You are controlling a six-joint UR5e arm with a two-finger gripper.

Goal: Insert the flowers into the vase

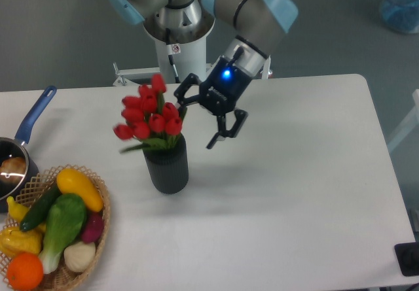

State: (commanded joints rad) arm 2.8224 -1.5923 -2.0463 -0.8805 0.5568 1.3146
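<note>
The red tulips (148,116) stand in the dark grey ribbed vase (167,165) at the left middle of the white table, their heads and green leaves sticking out of its mouth. My gripper (198,123) hangs just right of the flower heads, above and to the right of the vase. Its fingers are spread apart and hold nothing. One finger (181,93) is close to the tulip heads; I cannot tell if it touches them.
A wicker basket (98,229) of colourful vegetables sits at the front left corner. A blue-handled metal saucepan (14,161) stands at the left edge. The robot's base (177,49) is behind the table.
</note>
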